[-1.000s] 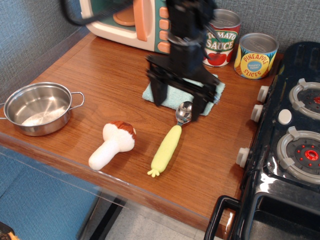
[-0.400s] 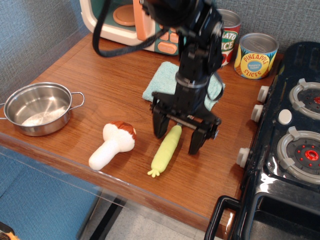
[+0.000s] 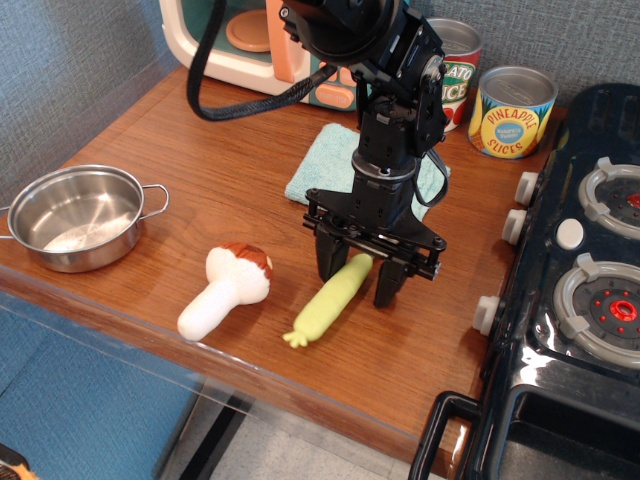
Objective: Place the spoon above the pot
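The spoon (image 3: 325, 305) lies on the wooden counter, its pale yellow-green handle pointing to the front left. Its metal bowl is hidden behind the gripper. My gripper (image 3: 356, 277) stands straight down over the handle's upper end, with one black finger (image 3: 328, 262) on the left and the other on the right, still open around the handle. The spoon still rests on the counter. The steel pot (image 3: 75, 215) sits empty at the counter's left edge, far from the gripper.
A white mushroom toy (image 3: 225, 290) lies left of the spoon. A teal cloth (image 3: 320, 170) lies behind the gripper. Two tin cans (image 3: 510, 110) and a toy microwave (image 3: 240, 40) stand at the back. A black toy stove (image 3: 585, 270) fills the right side.
The gripper came down from over the cloth onto the spoon's handle and its fingers narrowed. The spoon's nubbed end swung slightly left.
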{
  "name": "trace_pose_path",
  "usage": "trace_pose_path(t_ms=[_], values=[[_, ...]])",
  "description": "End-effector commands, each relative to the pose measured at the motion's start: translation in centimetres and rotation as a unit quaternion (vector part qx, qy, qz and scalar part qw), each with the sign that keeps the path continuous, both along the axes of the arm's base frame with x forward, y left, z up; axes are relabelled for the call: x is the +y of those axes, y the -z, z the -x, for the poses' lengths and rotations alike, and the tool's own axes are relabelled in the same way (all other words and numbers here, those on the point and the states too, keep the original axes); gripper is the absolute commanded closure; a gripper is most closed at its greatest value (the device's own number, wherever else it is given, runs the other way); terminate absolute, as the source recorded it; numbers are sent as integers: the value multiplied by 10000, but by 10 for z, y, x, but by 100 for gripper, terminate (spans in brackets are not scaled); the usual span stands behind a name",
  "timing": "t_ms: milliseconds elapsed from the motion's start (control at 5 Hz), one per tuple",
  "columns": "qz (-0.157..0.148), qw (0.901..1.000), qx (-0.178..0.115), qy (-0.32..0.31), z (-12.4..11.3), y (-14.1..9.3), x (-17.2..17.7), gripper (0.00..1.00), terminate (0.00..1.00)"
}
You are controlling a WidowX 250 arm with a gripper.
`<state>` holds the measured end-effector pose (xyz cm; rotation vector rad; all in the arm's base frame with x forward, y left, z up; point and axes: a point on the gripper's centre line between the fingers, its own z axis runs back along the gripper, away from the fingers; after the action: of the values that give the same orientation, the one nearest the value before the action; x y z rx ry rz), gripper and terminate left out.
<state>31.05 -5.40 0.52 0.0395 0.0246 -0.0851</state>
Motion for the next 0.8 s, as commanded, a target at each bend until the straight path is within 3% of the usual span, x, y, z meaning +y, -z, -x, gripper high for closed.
trace_pose_path(t_ms=[0,200,400,600], values=[[-64,9997,-217,89,9,-21,0,100,0],[140,9987,-473,132,6,-58,5,100,0],[139,9967,-801,-60,-10,-102,37,100,0],[-162,9968,-741,-262,-35,-106,85,100,0]])
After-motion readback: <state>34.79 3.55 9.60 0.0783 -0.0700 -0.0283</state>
